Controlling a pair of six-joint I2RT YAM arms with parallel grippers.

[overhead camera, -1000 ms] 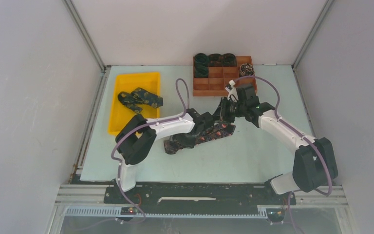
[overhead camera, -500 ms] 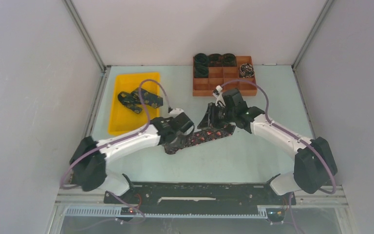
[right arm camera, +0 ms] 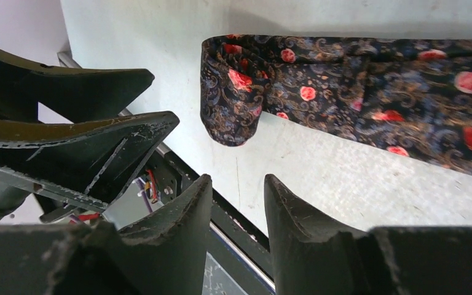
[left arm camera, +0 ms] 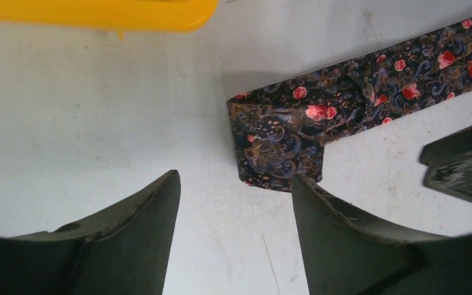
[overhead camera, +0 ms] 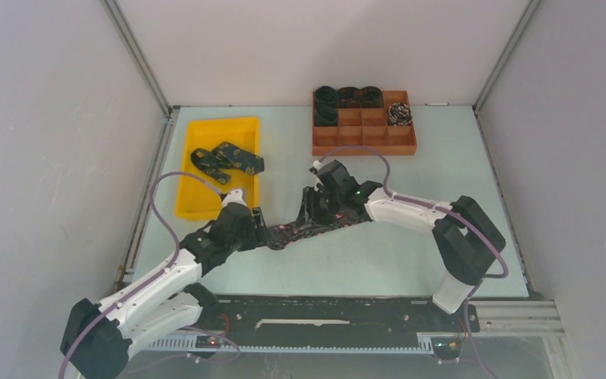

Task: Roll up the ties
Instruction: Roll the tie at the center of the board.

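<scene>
The tie (overhead camera: 316, 227) is laid as a flat band on the table (overhead camera: 410, 260), running from beside the left pincer to under and past the right one. Its end is doubled over into a first small fold, but no coil is formed yet.

In the left wrist view that folded end (left arm camera: 276, 150) is seen just ahead of the left pincer (left arm camera: 233, 184), nearer its right-hand finger. The fingers are spread wide and nothing is held. In the right wrist view the fold (right arm camera: 233, 92) lies just beyond the right pincer (right arm camera: 238, 184), straight ahead of its fingers. This pincer's fingers are set narrow with nothing between them.

The rolling step is judged to be barely begun. For the next move, the fold must be pinched and turned over along the band while the band is kept taut.

Beyond the right pincer, rolled ties (overhead camera: 347, 97) are kept in a box (overhead camera: 363, 146). Beyond the left pincer, loose ties (overhead camera: 225, 160) lie in a tray (overhead camera: 197, 201).
</scene>
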